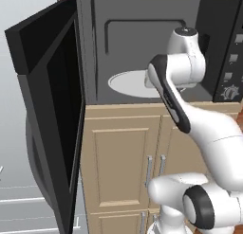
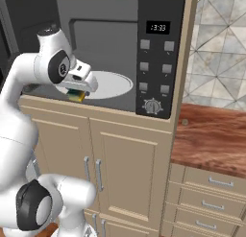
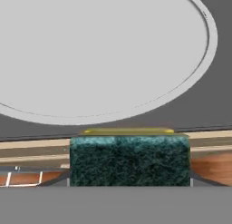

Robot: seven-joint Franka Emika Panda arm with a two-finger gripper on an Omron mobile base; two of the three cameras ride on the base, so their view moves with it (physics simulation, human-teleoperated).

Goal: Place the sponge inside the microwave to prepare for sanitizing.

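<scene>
The black microwave (image 1: 133,34) stands open, its dark glass door (image 1: 47,86) swung out to the left. Its control panel (image 2: 156,63) with display, buttons and dial is on the right. The white turntable (image 2: 113,85) lies on the grey floor inside. My gripper (image 2: 79,89) reaches into the opening at the front, right of the middle, and is shut on the sponge (image 2: 76,95). The sponge is a small yellow block with a green layer. In the hand view the sponge (image 3: 130,159) shows its green face, hanging over the cavity's front lip just short of the turntable (image 3: 104,51).
Tan cabinet doors (image 1: 123,162) with metal handles sit under the microwave. A brown wooden counter (image 2: 211,130) with drawers (image 2: 218,183) below it lies to the right, backed by a tiled wall (image 2: 221,44). The open door juts far out on the left.
</scene>
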